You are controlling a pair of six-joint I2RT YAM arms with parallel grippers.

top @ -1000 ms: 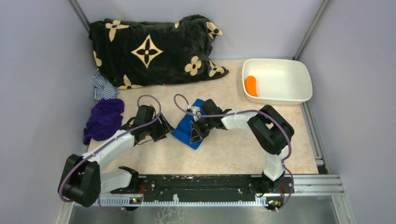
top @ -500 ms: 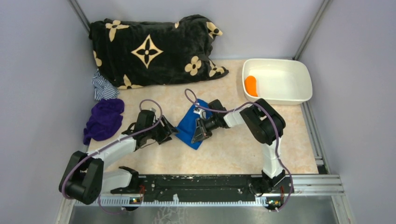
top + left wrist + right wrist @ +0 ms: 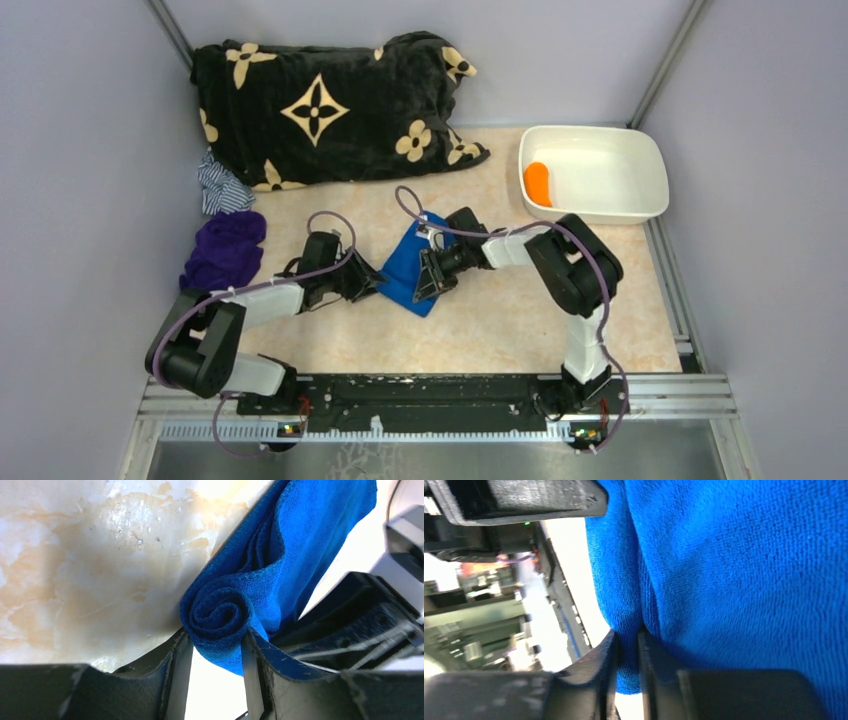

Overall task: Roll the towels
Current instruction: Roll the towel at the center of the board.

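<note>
The blue towel [image 3: 405,262] lies on the table between my two grippers, partly rolled. In the left wrist view its rolled end [image 3: 220,617] shows as a tight spiral, and my left gripper [image 3: 215,642] is shut on it, one finger against each side of the roll. My left gripper [image 3: 370,285] meets the towel's left edge. My right gripper [image 3: 430,283] is at the towel's lower right, and a fold of the blue towel [image 3: 734,555] is pinched between its fingers [image 3: 628,642]. The orange towel [image 3: 538,183] lies rolled in the white tub [image 3: 610,213].
A big black blanket [image 3: 330,105] with tan flowers fills the back left. A striped cloth [image 3: 222,187] and a purple cloth [image 3: 222,255] lie along the left wall. The arms' mounting rail [image 3: 430,395] runs along the near edge.
My left gripper has slid right to the towel's edge and its jaws have narrowed onto the rolled end. The right gripper has stayed almost in place and still pinches it.
</note>
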